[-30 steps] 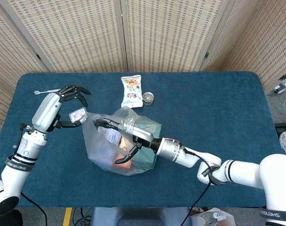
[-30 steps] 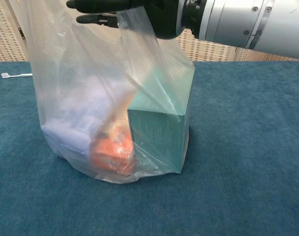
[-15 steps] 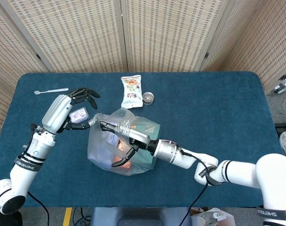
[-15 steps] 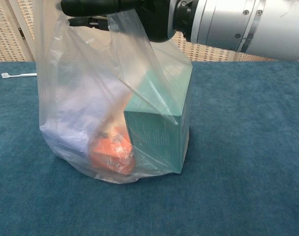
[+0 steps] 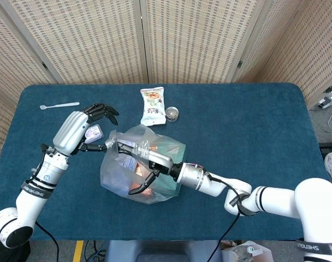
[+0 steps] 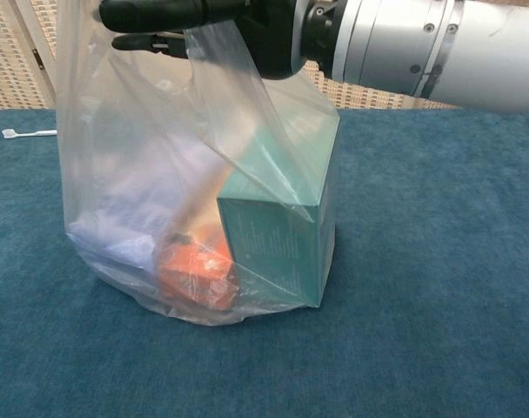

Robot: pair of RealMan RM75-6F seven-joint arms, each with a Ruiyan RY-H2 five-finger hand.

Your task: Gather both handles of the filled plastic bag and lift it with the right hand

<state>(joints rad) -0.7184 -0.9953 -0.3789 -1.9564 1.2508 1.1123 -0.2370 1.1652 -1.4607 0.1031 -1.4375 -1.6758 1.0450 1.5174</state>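
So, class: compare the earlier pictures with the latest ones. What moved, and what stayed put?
The left hand moved right, closer to the plastic bag. The right hand shifted slightly left over the bag's mouth. The bag rests on the table as before; the snack packet and spoon stayed put.

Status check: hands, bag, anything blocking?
Right hand holds one bag handle. Left hand beside the plastic bag, grip unclear. Bag sits on table. Nothing blocking.
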